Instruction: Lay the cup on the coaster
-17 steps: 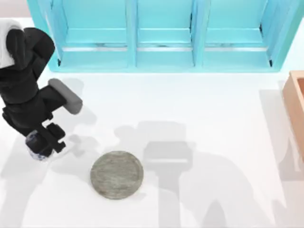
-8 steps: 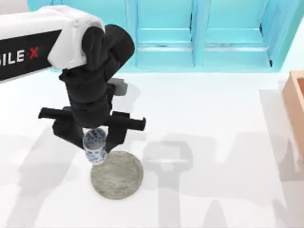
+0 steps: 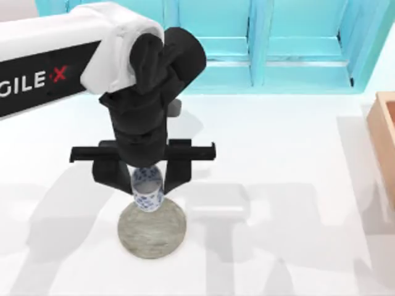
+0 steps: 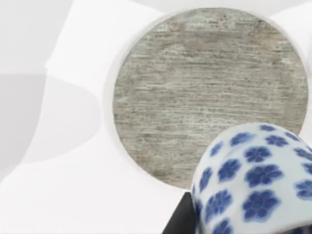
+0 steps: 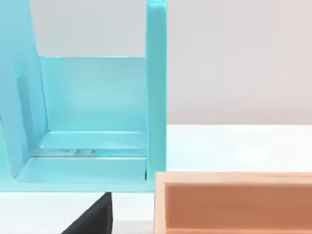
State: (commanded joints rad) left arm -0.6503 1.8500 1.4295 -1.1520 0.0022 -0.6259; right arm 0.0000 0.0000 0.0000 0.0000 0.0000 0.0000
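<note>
one cup (image 3: 147, 190), white with blue flowers, is pinched upright between the two fingers of the left gripper (image 3: 147, 184), one finger on each side. the cup hangs over the far edge of the one coaster (image 3: 152, 227), a grey mottled disc lying flat on the white table (image 3: 278, 160), left of centre. contact between cup and coaster cannot be told. in the left wrist view the cup (image 4: 256, 180) overlaps the coaster (image 4: 195, 92) rim. one turquoise cabinet (image 3: 247, 43) with three bays stands at the far side. one wooden box (image 3: 384, 132) sits at the right edge.
</note>
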